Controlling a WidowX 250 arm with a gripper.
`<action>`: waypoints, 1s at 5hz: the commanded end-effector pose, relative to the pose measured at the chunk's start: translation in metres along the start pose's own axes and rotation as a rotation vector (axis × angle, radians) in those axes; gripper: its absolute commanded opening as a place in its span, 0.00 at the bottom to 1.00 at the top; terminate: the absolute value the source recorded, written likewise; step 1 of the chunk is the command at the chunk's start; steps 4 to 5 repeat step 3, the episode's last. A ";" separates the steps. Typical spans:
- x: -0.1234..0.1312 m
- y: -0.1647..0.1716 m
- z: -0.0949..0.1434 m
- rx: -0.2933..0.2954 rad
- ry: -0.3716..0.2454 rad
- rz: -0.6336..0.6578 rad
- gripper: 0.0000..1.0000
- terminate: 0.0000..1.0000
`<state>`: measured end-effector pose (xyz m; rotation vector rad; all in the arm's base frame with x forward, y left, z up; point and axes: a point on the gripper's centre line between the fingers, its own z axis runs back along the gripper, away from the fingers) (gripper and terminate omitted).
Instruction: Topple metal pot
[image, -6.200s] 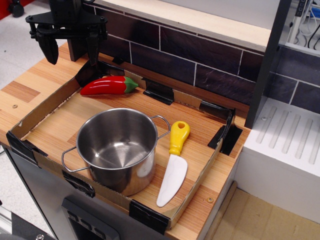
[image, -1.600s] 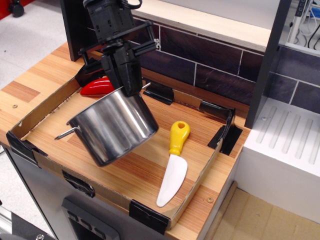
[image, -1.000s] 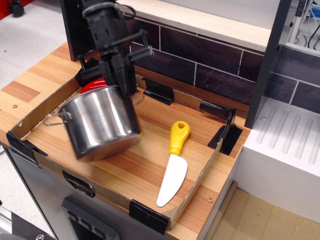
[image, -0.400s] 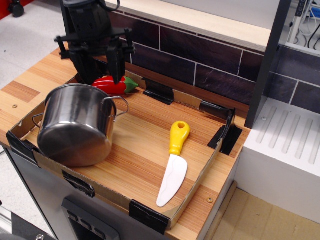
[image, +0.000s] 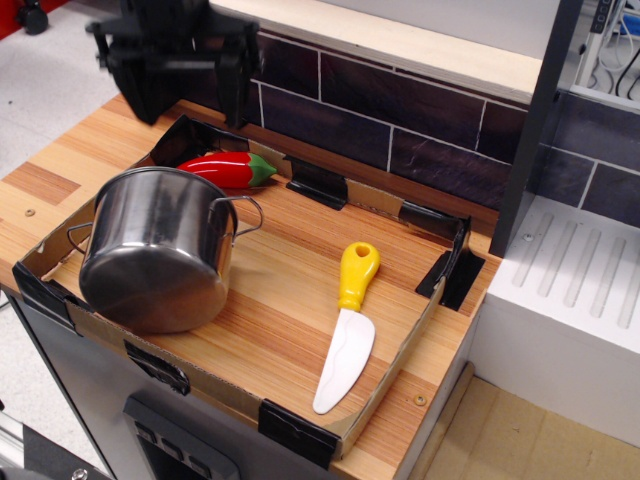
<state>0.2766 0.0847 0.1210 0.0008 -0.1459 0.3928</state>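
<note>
Wooden tray (image: 290, 350): metal pot (image: 155, 250) lies tipped, base toward camera. Toppling looks done. Gripper (image: 185, 85) above, fingers spread, empty.

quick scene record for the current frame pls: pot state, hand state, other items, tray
pot: metal pot lying toppled, base toward camera, opening facing away, at the left end of the tray
pot handles: one wire loop at right, one at left
hand: hand raised above the back-left corner, fingers apart, holding nothing, clear of the pot
chili: red chili just behind the pot, near the back wall
knife: yellow-handled knife flat, right of the pot, blade toward the front edge
tray: cardboard tray on the wooden counter
task read: pot looks toppled
</note>
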 end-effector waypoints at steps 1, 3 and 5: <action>0.006 0.014 0.053 -0.056 -0.040 0.045 1.00 0.00; 0.006 0.014 0.053 -0.056 -0.040 0.045 1.00 1.00; 0.006 0.014 0.053 -0.056 -0.040 0.045 1.00 1.00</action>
